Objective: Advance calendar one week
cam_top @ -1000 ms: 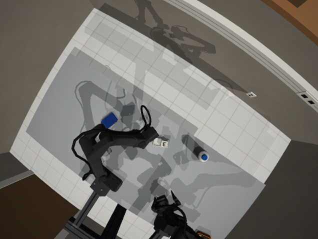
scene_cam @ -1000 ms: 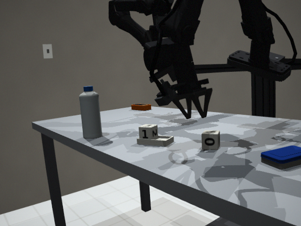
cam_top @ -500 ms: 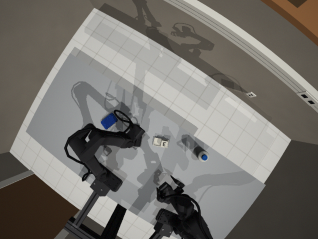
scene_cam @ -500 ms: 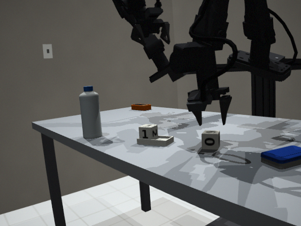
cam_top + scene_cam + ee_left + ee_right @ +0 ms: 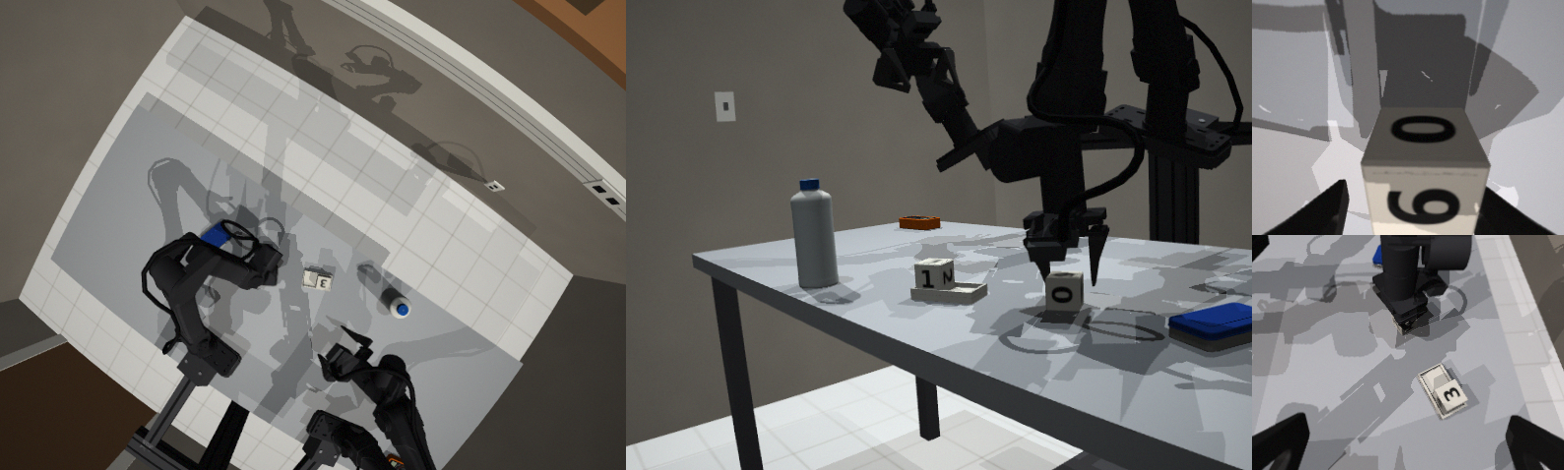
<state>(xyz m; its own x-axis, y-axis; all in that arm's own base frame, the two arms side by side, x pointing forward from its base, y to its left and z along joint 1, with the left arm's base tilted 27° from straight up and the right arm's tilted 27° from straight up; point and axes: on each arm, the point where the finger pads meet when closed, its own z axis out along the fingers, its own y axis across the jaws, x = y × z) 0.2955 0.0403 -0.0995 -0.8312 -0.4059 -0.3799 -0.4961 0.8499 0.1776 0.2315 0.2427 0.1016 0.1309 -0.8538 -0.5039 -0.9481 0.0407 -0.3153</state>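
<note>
The surface (image 5: 100, 242) (image 5: 1172, 282) (image 5: 1282, 59) (image 5: 1366, 398) carries everything. Beyond the spread left fingers (image 5: 1071, 282), to one side, lies the blue eraser (image 5: 214, 235) (image 5: 1215, 319) (image 5: 1378, 257). The tray (image 5: 309, 286) (image 5: 950, 295) (image 5: 1434, 398) sits on their other side, its far half filled by the seated cube (image 5: 324, 281) (image 5: 934, 273) (image 5: 1451, 395), 3 uppermost. The loose cube (image 5: 1064, 291) (image 5: 1425, 138) (image 5: 1399, 328) stands on the surface between the left fingers, apparently ungripped, showing 0 and a sideways 9 or 6. The right fingers (image 5: 334, 348) (image 5: 916, 81) hang wide and empty, well off. The loose cube is probably light, stiff and fairly smooth, hardly fragile; best pinched squarely across two opposite plain sides at mid-height, since a high or skewed hold could let it twist while being turned.
</note>
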